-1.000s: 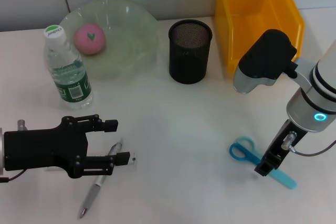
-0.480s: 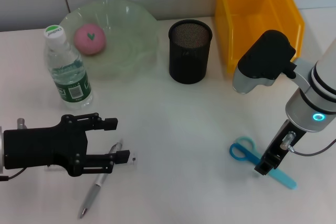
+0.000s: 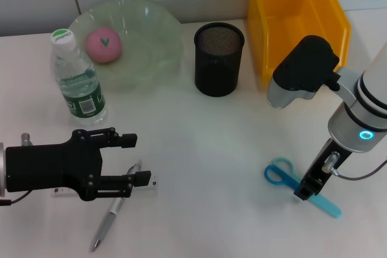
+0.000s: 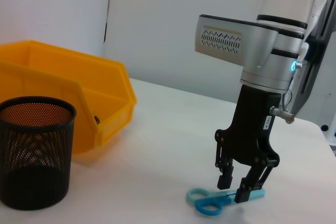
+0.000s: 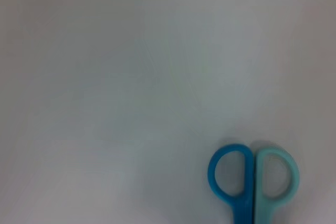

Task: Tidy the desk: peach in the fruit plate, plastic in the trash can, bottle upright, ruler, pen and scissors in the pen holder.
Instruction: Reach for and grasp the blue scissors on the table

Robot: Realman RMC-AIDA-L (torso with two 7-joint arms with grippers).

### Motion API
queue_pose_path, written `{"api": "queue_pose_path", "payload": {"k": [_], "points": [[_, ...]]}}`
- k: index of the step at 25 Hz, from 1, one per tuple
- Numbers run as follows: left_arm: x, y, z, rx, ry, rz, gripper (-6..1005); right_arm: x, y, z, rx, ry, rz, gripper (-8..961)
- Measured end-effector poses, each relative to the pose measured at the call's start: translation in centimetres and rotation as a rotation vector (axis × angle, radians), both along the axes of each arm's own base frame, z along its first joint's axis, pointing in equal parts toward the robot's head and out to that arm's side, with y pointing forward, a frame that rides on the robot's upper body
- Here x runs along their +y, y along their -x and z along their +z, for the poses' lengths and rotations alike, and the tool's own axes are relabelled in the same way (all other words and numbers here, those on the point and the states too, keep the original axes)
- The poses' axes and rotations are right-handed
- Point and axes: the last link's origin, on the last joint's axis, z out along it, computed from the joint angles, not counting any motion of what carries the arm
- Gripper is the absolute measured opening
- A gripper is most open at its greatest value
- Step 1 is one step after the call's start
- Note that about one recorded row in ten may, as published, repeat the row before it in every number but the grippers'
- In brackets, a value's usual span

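My left gripper (image 3: 135, 159) is open and hovers low over a clear ruler (image 3: 151, 185) and a silver pen (image 3: 109, 219) at the front left. My right gripper (image 3: 304, 193) is open, its fingers down on either side of the blue scissors (image 3: 282, 174); the left wrist view shows this gripper (image 4: 234, 188) astride the scissors (image 4: 208, 203). The scissors' handles (image 5: 253, 178) fill a corner of the right wrist view. The bottle (image 3: 77, 80) stands upright. The pink peach (image 3: 104, 45) lies in the green plate (image 3: 158, 43). The black mesh pen holder (image 3: 219, 58) is empty.
A yellow bin (image 3: 296, 19) stands at the back right, close behind the right arm. The pen holder (image 4: 32, 153) and bin (image 4: 68, 90) also show in the left wrist view. The bottle stands just in front of the plate.
My left gripper has drifted slightly away from the front edge, uncovering a little more of the pen. The right arm and the scissors have not moved.
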Motion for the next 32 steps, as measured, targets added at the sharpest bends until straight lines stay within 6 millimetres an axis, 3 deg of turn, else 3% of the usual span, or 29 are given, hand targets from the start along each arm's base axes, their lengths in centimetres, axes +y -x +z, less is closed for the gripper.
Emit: {"api": "queue_pose_path", "payload": {"k": [32], "points": [[-0.11, 0.06, 0.06, -0.001, 0.004, 0.0, 796, -0.16, -0.23, -0.06, -0.003, -0.001, -0.009, 348]]}}
